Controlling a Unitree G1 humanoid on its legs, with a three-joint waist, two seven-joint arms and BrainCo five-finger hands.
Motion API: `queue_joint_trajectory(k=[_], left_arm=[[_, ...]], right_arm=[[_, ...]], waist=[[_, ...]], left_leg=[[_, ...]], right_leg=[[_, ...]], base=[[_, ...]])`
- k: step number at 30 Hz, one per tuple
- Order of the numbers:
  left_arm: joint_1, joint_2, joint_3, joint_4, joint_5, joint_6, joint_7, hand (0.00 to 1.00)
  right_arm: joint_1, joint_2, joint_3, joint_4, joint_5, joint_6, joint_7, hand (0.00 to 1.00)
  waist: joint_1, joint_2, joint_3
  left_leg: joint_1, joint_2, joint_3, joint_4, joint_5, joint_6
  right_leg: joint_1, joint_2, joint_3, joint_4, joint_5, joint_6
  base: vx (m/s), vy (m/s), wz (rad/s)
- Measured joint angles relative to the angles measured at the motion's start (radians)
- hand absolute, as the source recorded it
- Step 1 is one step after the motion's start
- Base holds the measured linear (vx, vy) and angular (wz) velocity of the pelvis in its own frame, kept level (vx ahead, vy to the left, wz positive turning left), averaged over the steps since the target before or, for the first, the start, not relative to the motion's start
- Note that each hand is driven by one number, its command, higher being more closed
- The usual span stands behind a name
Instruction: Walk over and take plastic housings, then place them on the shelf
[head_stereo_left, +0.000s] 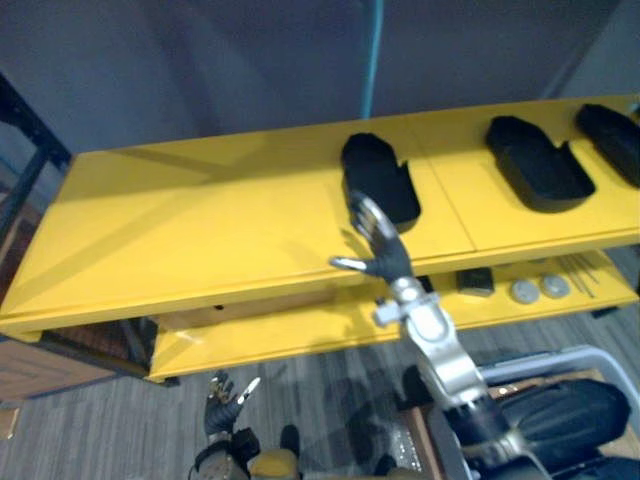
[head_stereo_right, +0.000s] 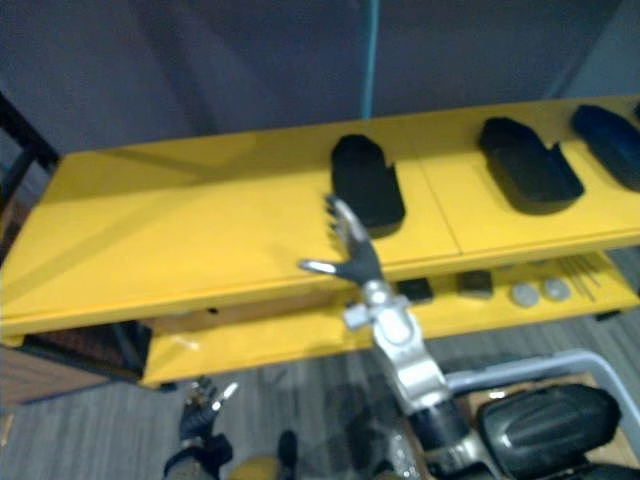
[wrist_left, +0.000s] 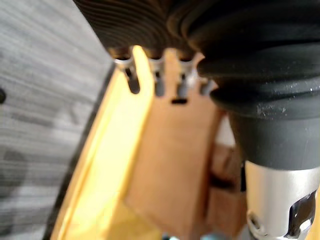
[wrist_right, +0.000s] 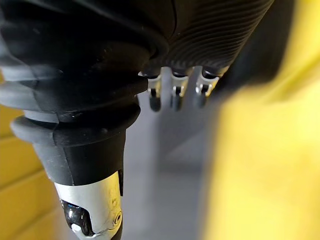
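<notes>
Three black plastic housings lie on the yellow shelf top (head_stereo_left: 200, 220): one near the middle (head_stereo_left: 380, 177), one further right (head_stereo_left: 538, 162) and one at the right edge (head_stereo_left: 612, 138). My right hand (head_stereo_left: 378, 243) is raised at the shelf's front edge, just in front of the middle housing, fingers straight and spread, holding nothing. Low down near the floor hangs my left hand (head_stereo_left: 225, 400), fingers relaxed and empty. A large black housing (head_stereo_left: 555, 410) rests in a grey-framed bin (head_stereo_left: 560, 362) at the lower right.
A lower yellow shelf (head_stereo_left: 330, 325) carries small dark blocks (head_stereo_left: 475, 282) and two round grey discs (head_stereo_left: 538, 290). A dark frame (head_stereo_left: 25, 160) stands at the left. Grey plank floor (head_stereo_left: 120, 430) lies in front of the shelf.
</notes>
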Motion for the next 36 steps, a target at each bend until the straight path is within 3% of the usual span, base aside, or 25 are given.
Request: queue_joint_trajectory(k=[3,5,6,10,20,28,36], left_arm=[[-0.004,0.001,0.0,-0.001,0.0,-0.026,0.01,0.0],[-0.006,0.001,-0.001,-0.005,0.0,-0.03,0.01,0.0],[-0.005,0.002,-0.005,-0.006,-0.001,-0.03,0.012,0.0],[-0.005,0.004,-0.023,-0.006,-0.001,-0.029,0.02,0.0],[-0.004,0.004,-0.047,-0.04,-0.001,-0.025,0.039,0.0],[-0.003,0.012,-0.09,-0.043,-0.001,-0.01,0.039,0.0],[-0.003,0.012,-0.127,-0.025,-0.002,0.009,0.041,0.0]], right_arm=[[0.023,-0.027,-0.047,0.0,-0.006,-0.004,-0.001,0.0],[0.023,-0.043,-0.054,0.0,-0.057,-0.006,-0.005,0.0],[0.023,-0.05,-0.052,0.0,-0.078,-0.006,-0.012,1.0],[0.016,-0.051,-0.051,0.004,-0.129,-0.006,-0.023,1.0],[-0.04,-0.058,-0.048,0.071,-0.126,-0.026,-0.093,1.0],[-0.141,-0.018,-0.049,0.214,-0.106,-0.048,-0.242,1.0],[-0.277,0.001,-0.049,0.339,-0.065,-0.049,-0.245,1.0]], waist=[[-0.029,-0.001,-0.001],[-0.03,-0.001,-0.001],[-0.03,-0.002,-0.002],[-0.028,-0.005,-0.003],[-0.023,-0.003,-0.005],[-0.005,0.008,-0.013],[0.008,0.012,-0.015]], left_leg=[[-0.001,0.0,0.003,0.0,0.0,0.0],[-0.002,0.0,0.002,0.0,0.0,0.0],[-0.003,0.0,0.002,0.0,0.0,0.0],[-0.005,-0.003,0.001,0.0,-0.001,0.002],[-0.015,-0.011,-0.006,0.005,-0.001,0.004],[-0.019,-0.012,-0.011,0.014,-0.001,0.004],[-0.023,-0.016,-0.026,0.017,0.003,0.009]], right_leg=[[-0.002,0.0,0.003,-0.001,0.004,0.004],[-0.002,0.0,0.003,-0.001,0.005,0.004],[-0.003,0.0,0.003,-0.001,0.005,0.005],[-0.003,-0.003,0.002,-0.001,0.006,0.006],[-0.005,-0.011,-0.004,-0.001,0.009,0.01],[-0.003,-0.013,-0.005,0.001,0.01,0.009],[0.001,-0.017,-0.02,0.007,0.01,0.009]], base=[[0.0,0.003,-0.04],[0.0,0.0,0.0],[0.0,0.0,0.0],[0.0,0.0,0.0],[0.0,0.003,0.02],[0.0,0.0,0.0],[-0.01,0.001,0.05]])
